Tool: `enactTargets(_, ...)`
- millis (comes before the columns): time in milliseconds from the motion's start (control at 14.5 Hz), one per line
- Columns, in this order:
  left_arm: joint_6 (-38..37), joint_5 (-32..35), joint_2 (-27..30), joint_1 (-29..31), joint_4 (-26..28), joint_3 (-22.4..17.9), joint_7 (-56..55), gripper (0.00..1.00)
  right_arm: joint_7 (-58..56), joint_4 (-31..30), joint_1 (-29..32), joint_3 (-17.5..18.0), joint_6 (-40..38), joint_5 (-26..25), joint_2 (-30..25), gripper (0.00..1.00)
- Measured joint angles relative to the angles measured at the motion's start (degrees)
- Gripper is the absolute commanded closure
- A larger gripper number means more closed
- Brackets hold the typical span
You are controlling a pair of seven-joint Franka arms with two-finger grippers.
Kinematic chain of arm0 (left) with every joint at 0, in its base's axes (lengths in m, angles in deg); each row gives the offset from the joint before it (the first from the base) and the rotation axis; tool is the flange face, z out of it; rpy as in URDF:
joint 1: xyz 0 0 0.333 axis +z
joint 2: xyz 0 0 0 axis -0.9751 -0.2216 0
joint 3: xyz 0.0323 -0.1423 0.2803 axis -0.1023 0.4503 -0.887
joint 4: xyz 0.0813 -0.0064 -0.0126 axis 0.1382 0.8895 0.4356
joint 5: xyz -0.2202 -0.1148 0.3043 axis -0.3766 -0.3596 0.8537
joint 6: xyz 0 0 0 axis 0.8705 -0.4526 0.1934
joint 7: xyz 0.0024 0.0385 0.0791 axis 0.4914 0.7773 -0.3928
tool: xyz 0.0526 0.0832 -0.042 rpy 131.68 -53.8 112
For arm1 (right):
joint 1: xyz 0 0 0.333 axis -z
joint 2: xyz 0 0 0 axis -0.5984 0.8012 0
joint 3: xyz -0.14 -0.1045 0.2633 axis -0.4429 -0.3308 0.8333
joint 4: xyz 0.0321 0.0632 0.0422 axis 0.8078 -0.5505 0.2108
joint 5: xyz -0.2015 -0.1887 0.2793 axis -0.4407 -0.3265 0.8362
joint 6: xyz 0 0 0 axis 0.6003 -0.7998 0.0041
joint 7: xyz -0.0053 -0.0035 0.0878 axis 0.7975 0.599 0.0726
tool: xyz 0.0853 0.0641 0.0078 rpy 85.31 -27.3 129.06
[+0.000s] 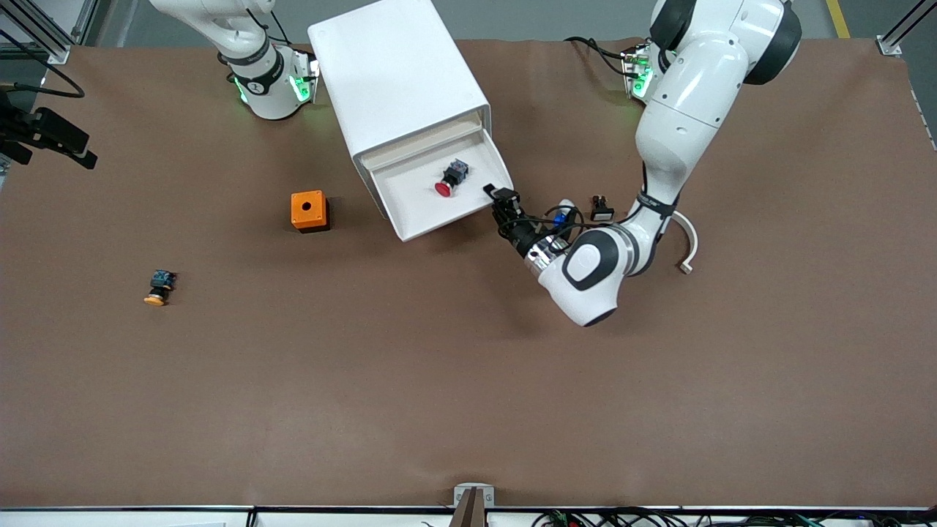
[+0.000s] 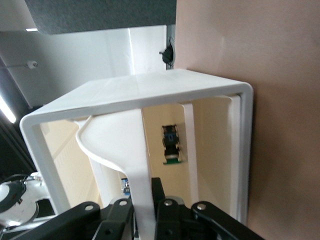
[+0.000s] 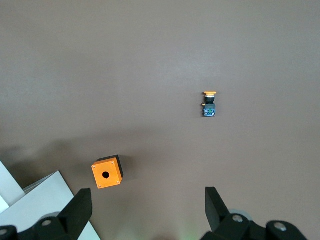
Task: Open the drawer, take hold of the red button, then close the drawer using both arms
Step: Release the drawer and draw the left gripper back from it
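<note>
I'm holding the drawer [image 1: 439, 192] open, left pincer [image 1: 501, 196] clamped on its front — button [image 1: 450, 178] ungrabbed; right pincer [image 3: 147, 210], spread apart, waiting over the counter [image 1: 468, 380].

Brown table [image 1: 410, 380], white cabinet [image 1: 395, 80], orange box [image 1: 308, 210], orange-capped button [image 1: 158, 287]

right pincer [image 3: 145, 212] fingertips in view, button [image 2: 171, 144] cap perhaps hidden

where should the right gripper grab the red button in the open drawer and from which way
Probably grip the dark body, not the round red cap. The button lies on its side in the open drawer, so come straight down from above, fingers either side of the body.
</note>
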State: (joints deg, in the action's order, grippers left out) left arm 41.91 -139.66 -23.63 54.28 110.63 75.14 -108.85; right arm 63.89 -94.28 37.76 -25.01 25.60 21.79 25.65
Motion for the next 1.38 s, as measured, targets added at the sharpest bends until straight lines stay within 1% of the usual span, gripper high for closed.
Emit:
enactTargets(138, 0.0, -0.16, 0.0, 1.09, -0.54, -0.42, 0.59, 0.83, 0.0, 0.0, 0.0, 0.0, 0.09, 0.0, 0.0, 0.0)
enactTargets(207, 0.0, -0.16, 0.0, 1.51, -0.61, -0.44, 0.7, 0.81, 0.0, 0.0, 0.0, 0.0, 0.19, 0.0, 0.0, 0.0)
enactTargets(276, -0.01, -0.16, 0.0, 1.73, -0.61, -0.44, 0.77, 0.55, 0.0, 0.0, 0.0, 0.0, 0.26, 0.0, 0.0, 0.0)
enactTargets(345, -0.01, -0.16, 0.0, 1.77, -0.62, -0.44, 0.83, 0.23, 0.0, 0.0, 0.0, 0.0, 0.29, 0.0, 0.0, 0.0)
enactTargets(414, -0.01, -0.16, 0.0, 1.76, -0.67, -0.44, 0.87, 0.0, 0.0, 0.0, 0.0, 0.0, 0.32, 0.0, 0.0, 0.0)
enactTargets(966, 0.02, -0.16, 0.06, 3.1, -4.06, -0.91, 3.05, 0.0, 0.0, 0.01, 0.0, -0.04, 0.35, 0.0, 0.81, 0.0)
enactTargets(1379, 0.08, -0.02, 0.23, 3.52, -7.52, -5.07, 9.04, 0.0, 0.02, 0.09, 0.12, -0.31, 0.4, -0.03, 1.89, 0.0)
